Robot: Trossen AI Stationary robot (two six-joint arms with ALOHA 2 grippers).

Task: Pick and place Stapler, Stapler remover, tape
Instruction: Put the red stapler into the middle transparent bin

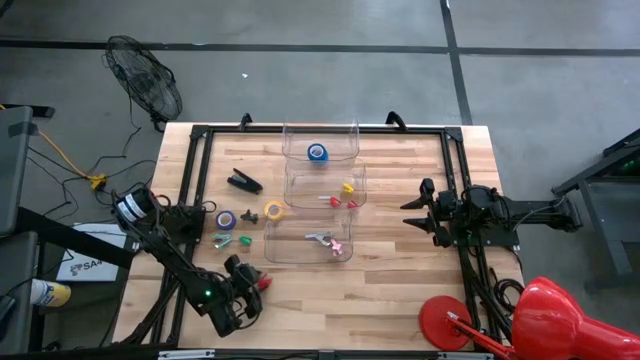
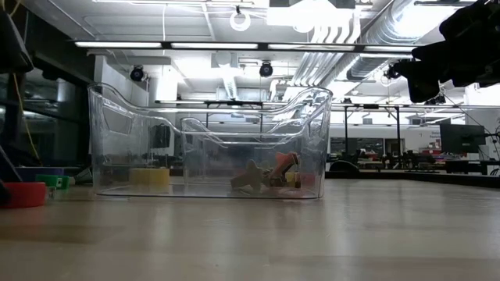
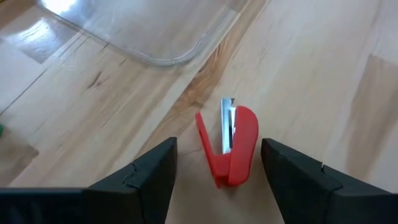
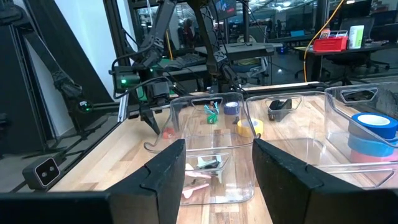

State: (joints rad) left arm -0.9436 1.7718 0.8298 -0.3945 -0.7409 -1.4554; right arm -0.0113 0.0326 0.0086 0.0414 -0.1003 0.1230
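Three clear bins stand in a row down the middle of the tabletop, walling off its left part from its right. Left of them, a black stapler, tape rolls and small tools crowd the boards. The near edge is mostly bare apart from a red stapler, which lies between the left gripper's spread fingers. Bare wood separates the bins from the right gripper.

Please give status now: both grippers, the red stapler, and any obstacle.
Left gripper open, straddling red stapler, not gripped. Right gripper open, waiting beside the bins. Clear bin close ahead of the stapler.
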